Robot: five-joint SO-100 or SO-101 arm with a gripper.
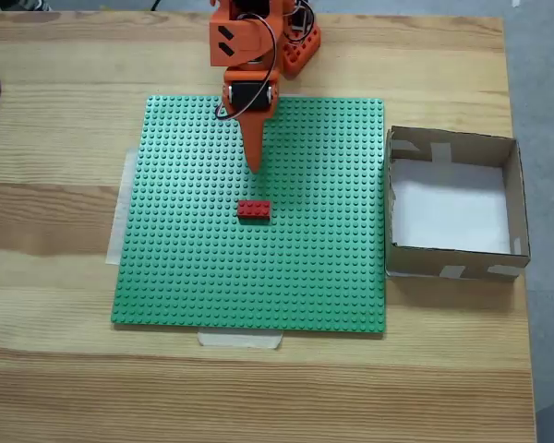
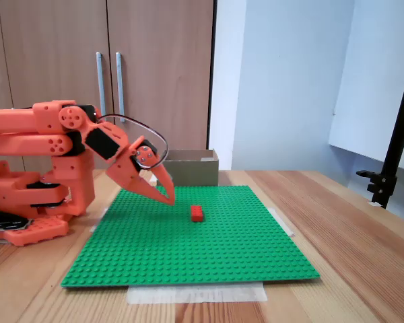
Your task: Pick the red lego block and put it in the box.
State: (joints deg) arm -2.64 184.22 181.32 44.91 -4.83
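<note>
The red lego block lies flat near the middle of the green baseplate. My orange gripper points down at the plate a short way behind the block, as a fixed view from above shows it. Its fingers meet at the tip, shut with nothing between them, and a gap separates it from the block. The box, brown cardboard with a white floor, stands beside the plate's right edge in that same view and holds nothing.
The arm's base sits at the plate's back edge on a wooden table. Pale tape holds the plate down. Behind the table stand wooden cabinet doors, and a black stand rises at the side.
</note>
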